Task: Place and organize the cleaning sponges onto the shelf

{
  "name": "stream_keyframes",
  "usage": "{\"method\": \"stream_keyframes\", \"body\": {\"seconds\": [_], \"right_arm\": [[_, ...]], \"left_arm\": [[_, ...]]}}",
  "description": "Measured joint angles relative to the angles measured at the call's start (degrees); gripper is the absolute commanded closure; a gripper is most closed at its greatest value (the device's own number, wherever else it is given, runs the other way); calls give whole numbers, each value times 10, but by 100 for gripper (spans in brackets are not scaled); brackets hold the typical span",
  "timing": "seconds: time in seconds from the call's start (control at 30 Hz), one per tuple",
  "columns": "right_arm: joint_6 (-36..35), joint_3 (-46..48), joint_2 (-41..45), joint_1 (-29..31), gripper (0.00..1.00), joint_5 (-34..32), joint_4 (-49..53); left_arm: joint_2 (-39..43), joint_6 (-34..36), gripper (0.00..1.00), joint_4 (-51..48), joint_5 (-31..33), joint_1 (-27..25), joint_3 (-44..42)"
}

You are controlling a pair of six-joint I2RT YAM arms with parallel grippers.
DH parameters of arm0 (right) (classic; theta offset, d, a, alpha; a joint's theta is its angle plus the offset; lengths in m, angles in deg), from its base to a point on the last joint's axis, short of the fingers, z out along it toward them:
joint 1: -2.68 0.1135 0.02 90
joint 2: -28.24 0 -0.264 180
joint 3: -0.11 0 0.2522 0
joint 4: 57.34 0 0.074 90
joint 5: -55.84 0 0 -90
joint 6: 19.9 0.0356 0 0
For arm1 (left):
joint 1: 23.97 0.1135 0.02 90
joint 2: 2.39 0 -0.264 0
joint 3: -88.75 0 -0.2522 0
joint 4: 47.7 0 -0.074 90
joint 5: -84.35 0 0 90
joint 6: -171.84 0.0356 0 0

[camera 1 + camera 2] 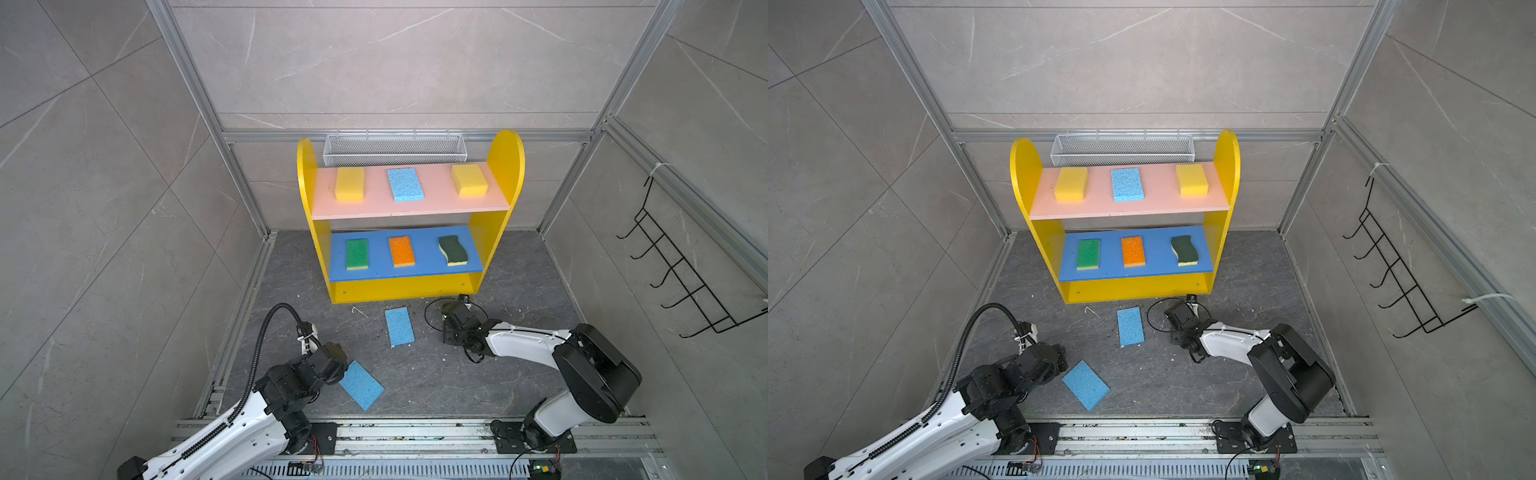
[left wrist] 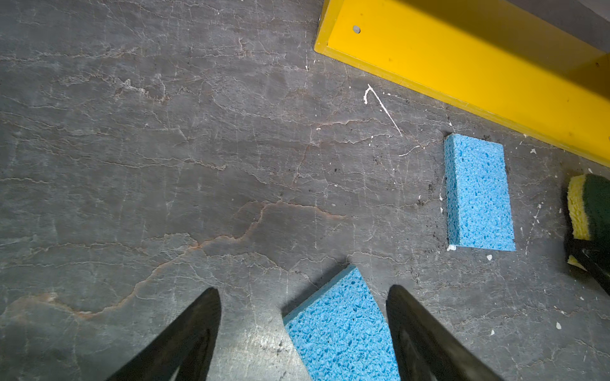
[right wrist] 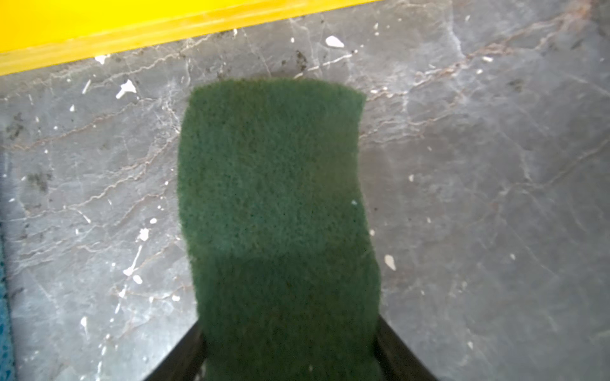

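Arms bent low: right gripper near shelf base clamps dark green sponge; left gripper, jaws apart, hovers near light blue sponge corner

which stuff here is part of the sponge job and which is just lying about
Job:
- shelf
- yellow sponges
- blue sponges
- green sponge
- orange sponge
- dark green sponges

Just there:
- mesh basket
- hook rack

text: none legible | labels: none | brands: none | numbers: none | signs: none
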Motion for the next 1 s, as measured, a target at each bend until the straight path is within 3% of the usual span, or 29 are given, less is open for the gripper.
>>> {"method": "stream_keyframes", "body": {"seconds": [0.3, 1.0], "right_arm": [[-4, 42, 33, 0, 38, -4, -32], [-54, 20, 29, 2, 36, -8, -64]], "left_arm": [[29, 10, 18, 10, 0, 0, -8], [38, 49, 16, 42, 11, 0, -21]]}}
